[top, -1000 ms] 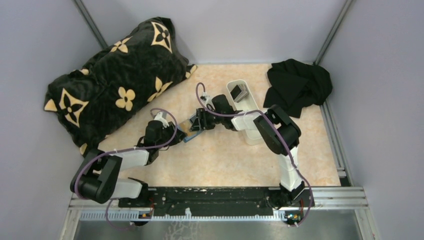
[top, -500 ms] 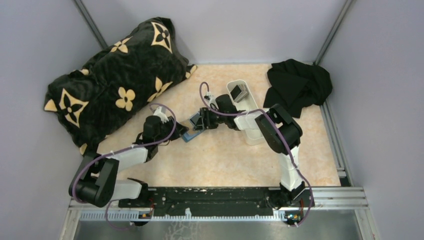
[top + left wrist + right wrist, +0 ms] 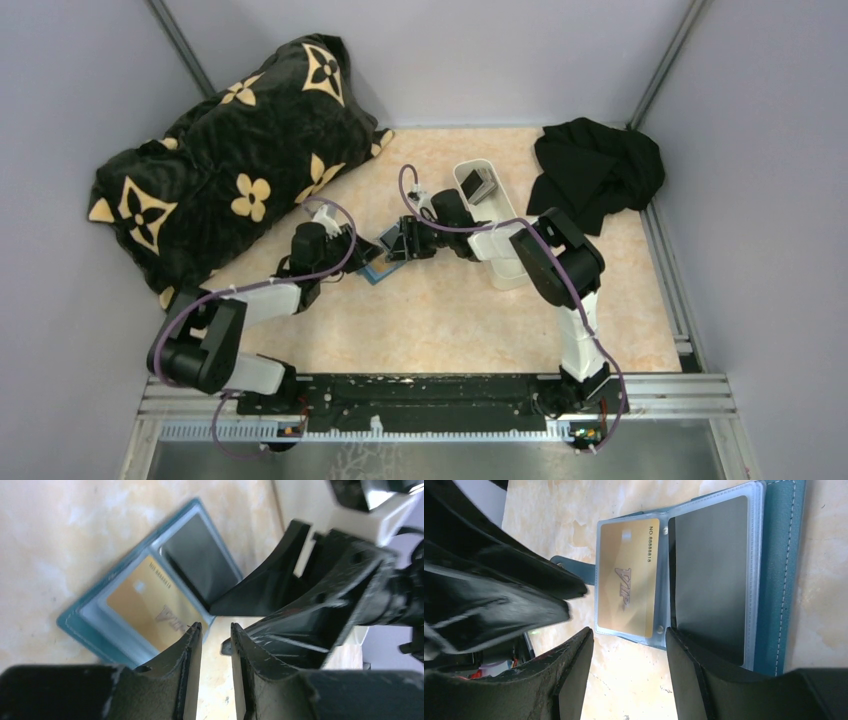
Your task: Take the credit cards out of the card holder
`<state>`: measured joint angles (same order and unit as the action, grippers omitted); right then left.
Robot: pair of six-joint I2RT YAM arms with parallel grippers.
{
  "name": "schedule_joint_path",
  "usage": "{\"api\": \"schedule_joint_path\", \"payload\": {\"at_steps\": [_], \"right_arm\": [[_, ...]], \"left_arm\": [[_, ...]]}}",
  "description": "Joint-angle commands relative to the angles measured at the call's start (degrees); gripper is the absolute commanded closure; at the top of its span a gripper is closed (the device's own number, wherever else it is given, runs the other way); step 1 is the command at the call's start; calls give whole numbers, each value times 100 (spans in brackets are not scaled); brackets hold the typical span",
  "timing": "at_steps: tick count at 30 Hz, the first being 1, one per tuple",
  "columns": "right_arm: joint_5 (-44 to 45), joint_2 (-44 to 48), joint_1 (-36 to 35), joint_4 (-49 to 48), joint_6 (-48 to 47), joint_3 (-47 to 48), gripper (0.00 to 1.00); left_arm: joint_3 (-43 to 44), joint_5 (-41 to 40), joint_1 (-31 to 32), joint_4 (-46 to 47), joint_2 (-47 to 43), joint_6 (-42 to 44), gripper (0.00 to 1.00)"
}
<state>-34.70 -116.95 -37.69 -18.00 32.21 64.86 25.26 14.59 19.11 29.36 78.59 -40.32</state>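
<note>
We see the card holder (image 3: 378, 268) lying open on the table (image 3: 450, 310), between the two grippers. Its clear sleeves hold a gold card (image 3: 626, 577) and a dark grey card (image 3: 709, 575) side by side. The right gripper (image 3: 628, 635) has its fingers spread wide at the holder's edge, pinching nothing that we can see. The left gripper (image 3: 215, 627) has its fingers nearly together, the thin gap empty, its tips just beside the gold card. Another dark card (image 3: 478, 185) sits in the white tray (image 3: 497, 202).

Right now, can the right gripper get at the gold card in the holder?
Probably yes: the right gripper hangs open over the gold card, nothing between, though a clear sleeve covers it.
</note>
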Motion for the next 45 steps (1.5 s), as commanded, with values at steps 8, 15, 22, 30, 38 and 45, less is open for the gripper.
{"api": "schedule_joint_path", "payload": {"at_steps": [8, 15, 22, 30, 38, 45], "right_arm": [[-76, 181, 34, -205, 22, 20, 44], [-203, 3, 18, -266, 78, 177, 44], [-229, -210, -74, -146, 36, 391, 44], [-413, -343, -100, -344, 225, 486, 44], [-915, -269, -91, -1100, 763, 435, 45], [-1385, -466, -54, -1918, 1363, 394, 48]], "left_arm": [[-664, 743, -262, 1373, 1072, -457, 64], [-784, 554, -305, 1194, 956, -236, 64], [-859, 788, -334, 1815, 1420, -384, 65], [-952, 842, -364, 2082, 1574, -406, 65], [-1009, 764, -405, 2007, 1535, -301, 65], [-1001, 787, -417, 2006, 1537, -269, 65]]}}
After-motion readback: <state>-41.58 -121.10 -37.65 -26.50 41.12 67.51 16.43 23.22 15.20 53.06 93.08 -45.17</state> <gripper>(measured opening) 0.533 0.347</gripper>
